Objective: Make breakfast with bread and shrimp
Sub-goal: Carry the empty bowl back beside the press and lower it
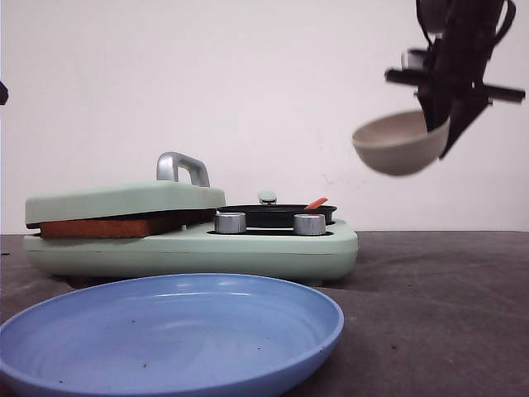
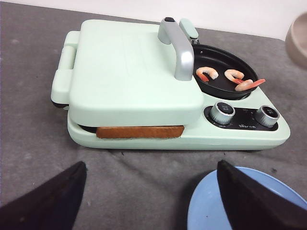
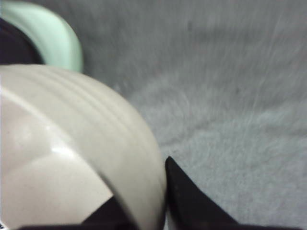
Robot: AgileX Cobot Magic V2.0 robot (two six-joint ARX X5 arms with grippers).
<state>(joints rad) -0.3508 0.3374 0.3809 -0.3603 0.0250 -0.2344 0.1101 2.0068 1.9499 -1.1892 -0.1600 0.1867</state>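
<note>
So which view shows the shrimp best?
The left wrist view: three shrimp lie plainly in the black pan. The front view shows only one orange tail tip above the pan's rim. The right wrist view shows none.

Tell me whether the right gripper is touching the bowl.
Touching. The right wrist view shows the right gripper with fingers on both sides of the bowl rim, clamping its wall.

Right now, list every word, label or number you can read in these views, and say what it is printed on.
None is readable.
Breakfast maker control panel: small white print by the knobs, too small to read.
Knob tops: markings blurred.
Blue plate, bowl: no text seen.
</note>
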